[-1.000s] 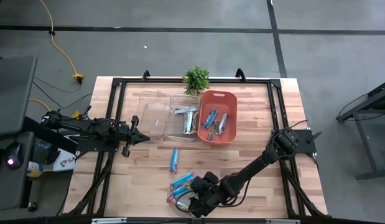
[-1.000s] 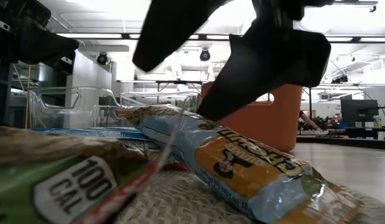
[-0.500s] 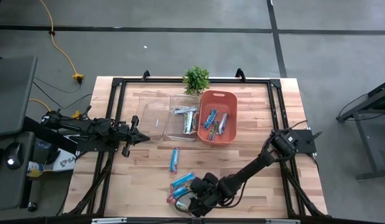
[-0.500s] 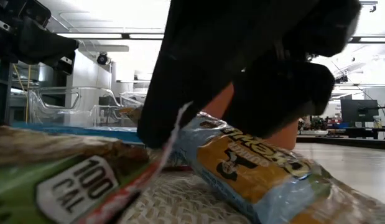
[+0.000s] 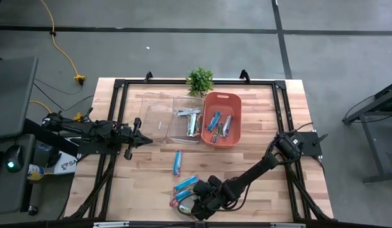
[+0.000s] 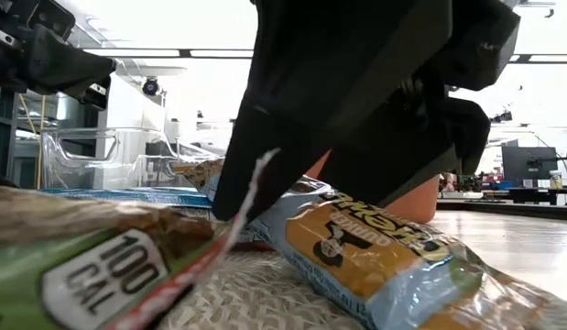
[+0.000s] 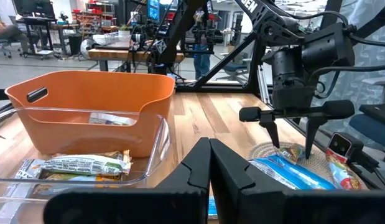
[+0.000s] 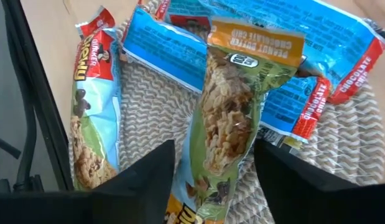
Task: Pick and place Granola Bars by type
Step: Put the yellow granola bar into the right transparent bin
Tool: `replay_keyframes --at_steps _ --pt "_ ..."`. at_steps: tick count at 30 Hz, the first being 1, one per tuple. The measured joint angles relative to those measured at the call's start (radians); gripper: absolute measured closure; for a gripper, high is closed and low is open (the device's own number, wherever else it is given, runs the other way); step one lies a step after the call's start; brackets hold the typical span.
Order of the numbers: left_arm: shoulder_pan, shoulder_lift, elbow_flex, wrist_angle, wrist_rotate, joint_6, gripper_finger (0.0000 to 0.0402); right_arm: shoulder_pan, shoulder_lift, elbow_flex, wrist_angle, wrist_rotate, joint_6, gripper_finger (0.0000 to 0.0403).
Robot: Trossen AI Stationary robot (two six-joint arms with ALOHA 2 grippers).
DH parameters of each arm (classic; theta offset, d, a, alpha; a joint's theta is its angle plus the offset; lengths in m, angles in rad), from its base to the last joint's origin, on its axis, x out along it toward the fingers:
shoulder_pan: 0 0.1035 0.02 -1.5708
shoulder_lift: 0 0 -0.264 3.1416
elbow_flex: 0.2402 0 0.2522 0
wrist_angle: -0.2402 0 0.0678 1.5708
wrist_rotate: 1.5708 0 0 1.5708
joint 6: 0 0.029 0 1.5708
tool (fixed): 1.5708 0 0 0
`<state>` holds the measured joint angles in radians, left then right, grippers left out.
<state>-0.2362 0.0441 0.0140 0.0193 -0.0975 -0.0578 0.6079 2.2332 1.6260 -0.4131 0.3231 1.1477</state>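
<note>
the right end effector (image 8: 214,177) has sunk lower onto the woven mat (image 8: 152,112) at the desk's (image 5: 259,136) near edge, fingers still apart astride a green-and-gold granola bar (image 8: 232,112), likely to pinch it. more bars sit in the far orange bin (image 5: 221,119). left end effector (image 7: 209,163) closed, waiting at left. workshop behind.

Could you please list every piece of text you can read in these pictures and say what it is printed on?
"100 CAL": green bar, low view.
"PEANUT BUTTER CHOCOLATE CHIP": orange band of the bar between the right gripper's jaws.
"CHOCOLATE CHIP": red end of the blue bar.
Brand name on the left bar: only partly visible.
Blue bar's fine print: too small.
</note>
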Motion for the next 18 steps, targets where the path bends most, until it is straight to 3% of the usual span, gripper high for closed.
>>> replay_keyframes --at_steps 8,18 --pt "0.0 0.0 0.0 0.0 0.0 0.0 0.04 0.0 0.001 0.0 0.018 -0.017 0.003 0.0259" --pt "0.0 0.0 0.0 0.0 0.0 0.0 0.04 0.0 0.001 0.0 0.036 -0.029 -0.002 0.0304"
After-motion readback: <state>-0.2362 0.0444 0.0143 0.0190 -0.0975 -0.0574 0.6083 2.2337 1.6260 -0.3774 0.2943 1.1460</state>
